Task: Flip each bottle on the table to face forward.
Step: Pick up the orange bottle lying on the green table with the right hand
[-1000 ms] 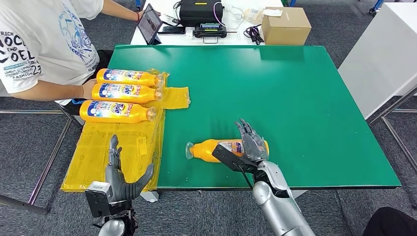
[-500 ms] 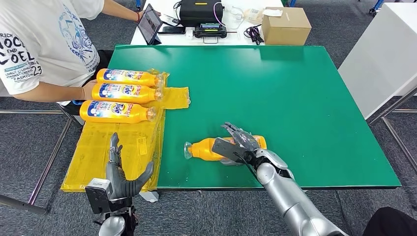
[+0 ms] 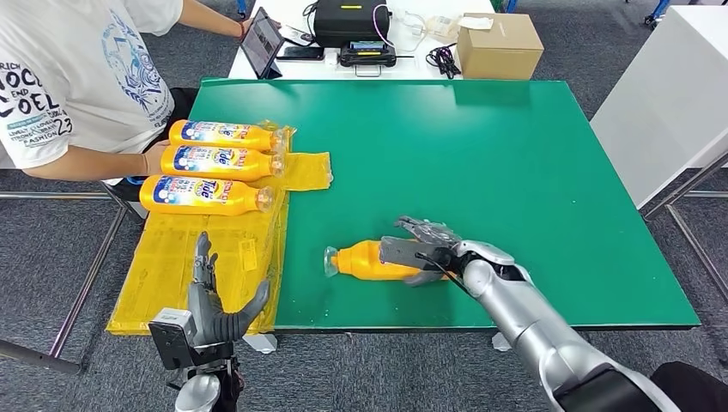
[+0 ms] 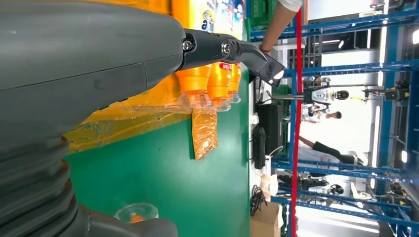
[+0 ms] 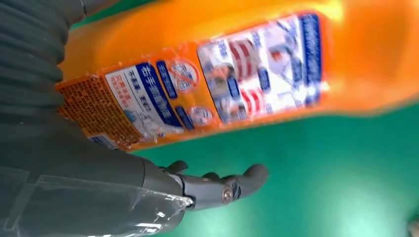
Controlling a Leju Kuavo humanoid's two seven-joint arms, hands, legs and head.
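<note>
An orange bottle [image 3: 365, 261] lies on its side near the front edge of the green table [image 3: 515, 172], clear cap to the left. My right hand [image 3: 427, 247] lies over its base end, fingers open along its far side. In the right wrist view the bottle's [image 5: 212, 74] back label faces the camera and my thumb [image 5: 217, 188] sits just clear of it above the table. Three more orange bottles [image 3: 219, 161] lie in a row on a yellow plastic sheet [image 3: 197, 257] at the table's left. My left hand [image 3: 215, 307] is open, held up beside the sheet's front edge.
A person [image 3: 69, 86] sits at the left with a hand by the three bottles. Behind the green table stand a tablet [image 3: 262, 39], a black case [image 3: 348, 19] and a cardboard box [image 3: 498, 43]. A white table [image 3: 670, 94] stands at the right.
My right hand has come down from upright above the bottle and turned to lie across its base end, covering the label. The bottle has barely shifted. The left hand has stayed put.
</note>
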